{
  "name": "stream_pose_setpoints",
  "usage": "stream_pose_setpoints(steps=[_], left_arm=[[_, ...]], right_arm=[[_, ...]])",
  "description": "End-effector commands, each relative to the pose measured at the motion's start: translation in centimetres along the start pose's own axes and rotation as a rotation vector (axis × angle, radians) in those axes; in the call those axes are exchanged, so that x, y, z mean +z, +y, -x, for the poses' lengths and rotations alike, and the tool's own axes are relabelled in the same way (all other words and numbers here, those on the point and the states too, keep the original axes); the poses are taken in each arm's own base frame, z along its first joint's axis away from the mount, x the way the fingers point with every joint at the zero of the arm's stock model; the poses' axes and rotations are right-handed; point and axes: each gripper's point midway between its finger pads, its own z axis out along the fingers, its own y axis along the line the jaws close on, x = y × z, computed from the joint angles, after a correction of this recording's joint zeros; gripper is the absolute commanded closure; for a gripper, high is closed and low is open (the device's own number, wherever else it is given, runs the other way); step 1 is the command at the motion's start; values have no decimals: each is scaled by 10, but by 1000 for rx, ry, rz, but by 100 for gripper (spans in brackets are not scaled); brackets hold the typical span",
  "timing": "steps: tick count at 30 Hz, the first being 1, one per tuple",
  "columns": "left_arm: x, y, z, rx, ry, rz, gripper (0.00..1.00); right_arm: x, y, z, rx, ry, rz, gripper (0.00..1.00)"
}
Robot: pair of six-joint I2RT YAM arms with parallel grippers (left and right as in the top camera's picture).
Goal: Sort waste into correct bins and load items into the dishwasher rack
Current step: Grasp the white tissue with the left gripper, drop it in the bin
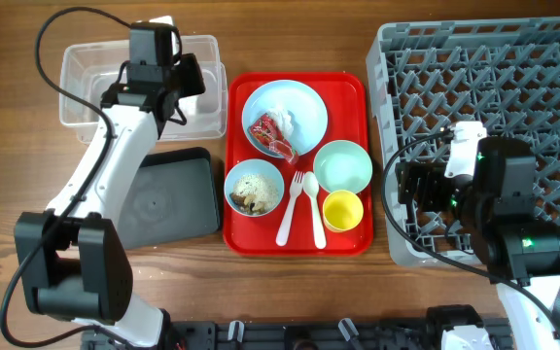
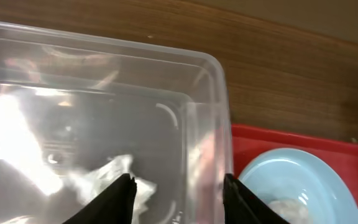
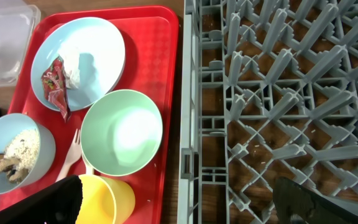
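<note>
My left gripper [image 1: 175, 94] [image 2: 179, 186] is open and empty over the right end of the clear tub [image 1: 86, 78] [image 2: 216, 68], where a white tissue [image 2: 114, 177] lies. The black tray [image 1: 168, 194] sits in front of the tub. The pale blue plate [image 1: 299, 102] holds the red wrapper [image 1: 270, 136] [image 3: 56, 84] and more tissue [image 1: 288, 119]. The pale blue bowl [image 1: 254, 188] holds food scraps. The mint bowl [image 1: 343, 166], yellow cup [image 1: 342, 210], fork [image 1: 289, 209] and spoon [image 1: 314, 209] lie nearby. My right gripper [image 1: 418, 185] [image 3: 182, 199] is open over the left edge of the rack [image 1: 494, 107].
All the dishes rest on a flat red serving tray [image 1: 348, 87] between the bins and the rack. Bare wooden table [image 1: 8, 146] lies to the left and along the front edge. The rack's upright pegs [image 3: 278, 74] fill the right side.
</note>
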Motion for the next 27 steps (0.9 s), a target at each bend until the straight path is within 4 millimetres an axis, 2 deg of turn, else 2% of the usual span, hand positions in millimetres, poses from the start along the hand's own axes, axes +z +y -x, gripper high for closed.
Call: stream_pose_setpoints(steps=[1,5,8,9,13,15,16,18,19,20,22,23,25,27], left_arm=[[-2,-53,-18,45,62,-188,46],[-1,-111,-51,153,107,-257,41],[24,-131,-80,203,145,-249,35],[40,-138,-95,219,167,-256,34],[77,-149,-132,250,217,-263,29],[87,-148,-146,257,242,-257,37],[88,-148,-147,258,245,-255,48],[89,-145,-145,257,238,-241,69],[89,-144,-144,256,234,-234,89],[88,-144,-143,256,231,-235,96],[80,-148,-130,253,200,-243,96],[73,-149,-117,250,168,-242,96],[49,-152,-83,234,85,-254,96],[12,-135,-30,192,-49,-218,96]], right_arm=[[-6,5,9,13,-23,19,0],[-6,5,9,13,-23,19,0],[-6,5,8,13,-22,19,0],[-6,5,8,13,-22,19,0],[-6,5,8,13,-21,19,0],[-6,5,8,13,-21,19,0],[-6,5,8,13,-22,19,0],[-6,5,8,13,-22,19,0],[-6,5,8,13,-22,19,0],[-6,5,8,13,-22,19,0],[-6,5,8,13,-22,19,0],[-6,5,8,13,-22,19,0],[-6,5,8,13,-21,19,0],[-6,5,8,13,-22,19,0]])
